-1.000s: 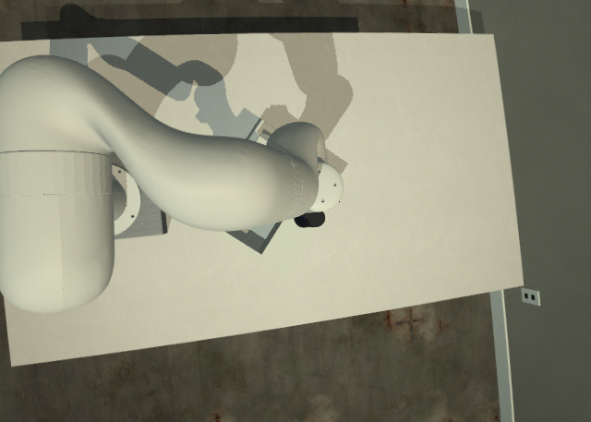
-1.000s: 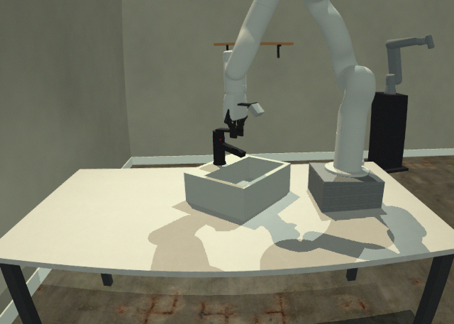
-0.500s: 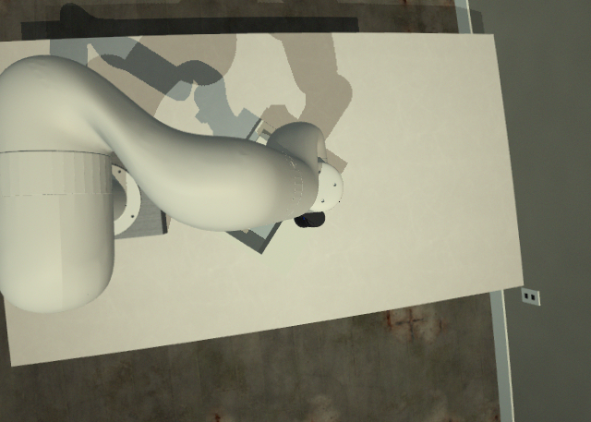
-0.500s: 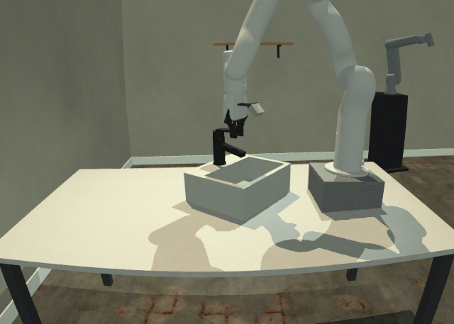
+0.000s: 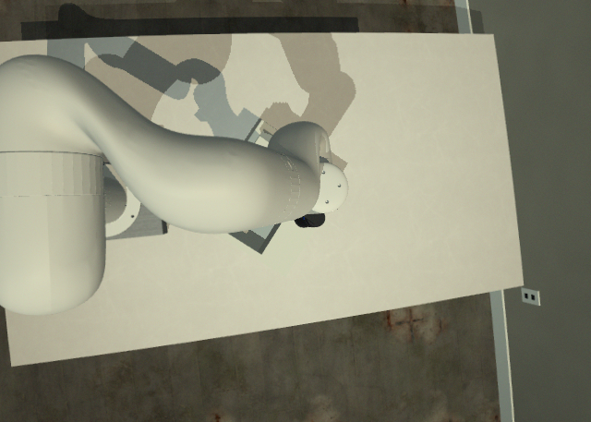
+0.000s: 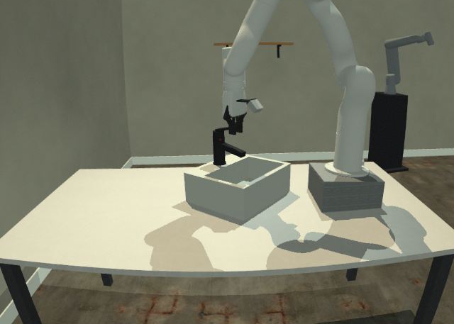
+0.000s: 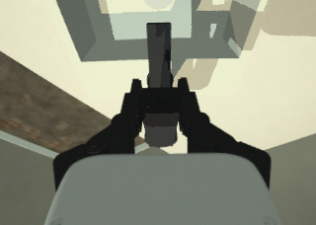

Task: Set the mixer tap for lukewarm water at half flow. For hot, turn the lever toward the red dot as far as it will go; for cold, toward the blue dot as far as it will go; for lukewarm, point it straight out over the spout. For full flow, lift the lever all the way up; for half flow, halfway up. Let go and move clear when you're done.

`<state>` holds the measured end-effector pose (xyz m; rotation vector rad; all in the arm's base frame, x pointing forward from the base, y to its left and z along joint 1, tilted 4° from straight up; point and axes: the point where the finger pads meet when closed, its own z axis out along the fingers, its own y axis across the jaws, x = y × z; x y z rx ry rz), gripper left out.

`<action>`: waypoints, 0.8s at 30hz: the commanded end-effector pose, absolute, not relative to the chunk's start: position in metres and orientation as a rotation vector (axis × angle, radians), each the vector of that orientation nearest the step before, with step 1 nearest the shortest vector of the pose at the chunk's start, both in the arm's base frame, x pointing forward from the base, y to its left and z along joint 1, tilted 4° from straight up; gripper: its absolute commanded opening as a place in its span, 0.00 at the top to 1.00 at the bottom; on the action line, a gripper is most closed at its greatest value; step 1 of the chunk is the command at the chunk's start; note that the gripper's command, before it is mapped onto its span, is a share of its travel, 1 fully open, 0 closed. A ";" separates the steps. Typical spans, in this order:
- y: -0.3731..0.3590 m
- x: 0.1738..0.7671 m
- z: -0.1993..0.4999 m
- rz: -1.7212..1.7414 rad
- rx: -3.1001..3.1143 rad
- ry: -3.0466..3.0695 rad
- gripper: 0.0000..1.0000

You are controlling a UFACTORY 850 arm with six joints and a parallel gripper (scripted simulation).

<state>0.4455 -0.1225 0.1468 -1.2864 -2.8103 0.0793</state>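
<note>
One gripper [image 6: 234, 127], clamped on the lever [image 6: 224, 128] of the black mixer tap [image 6: 220, 144].

Taking the sink basin [image 6: 238, 199] as landmark: the tap stands at its back corner, on the side away from the arm's grey pedestal [image 6: 374, 198], with the spout [image 6: 234, 150] reaching out over the hollow. The lever sits on top of the tap body, and the gripper comes down on its free end from above, fingers partly closed against both sides of it. In the wrist view the lever [image 7: 160, 126] lies between the jaws in line with the spout [image 7: 159, 49] beneath. A red dot [image 6: 220, 139] shows on the tap body. Around the basin the table [image 6: 91, 210] spreads wide towards its front edge; the wall lies behind the tap.
</note>
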 end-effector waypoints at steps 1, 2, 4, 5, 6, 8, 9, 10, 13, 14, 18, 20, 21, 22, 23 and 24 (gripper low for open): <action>-0.123 0.447 0.148 0.079 -1.288 -2.813 1.00; -0.123 0.447 0.148 0.079 -1.288 -2.813 1.00; -0.123 0.447 0.148 0.079 -1.288 -2.813 1.00; -0.123 0.447 0.148 0.079 -1.288 -2.813 1.00; -0.123 0.447 0.148 0.079 -1.288 -2.813 1.00; -0.123 0.447 0.148 0.079 -1.288 -2.813 0.28; -0.123 0.447 0.148 0.079 -1.288 -2.813 0.28; -0.123 0.447 0.148 0.079 -1.288 -2.813 0.28; -0.123 0.447 0.148 0.079 -1.288 -2.813 0.28; -0.123 0.447 0.148 0.079 -1.288 -2.813 0.28; -0.123 0.447 0.148 0.079 -1.288 -2.813 0.28; -0.123 0.447 0.148 0.079 -1.288 -2.813 0.28; -0.123 0.447 0.148 0.079 -1.288 -2.813 0.28; -0.123 0.447 0.148 0.079 -1.288 -2.813 0.28; -0.123 0.447 0.148 0.079 -1.288 -2.813 0.28; -0.123 0.447 0.148 0.079 -1.288 -2.813 0.28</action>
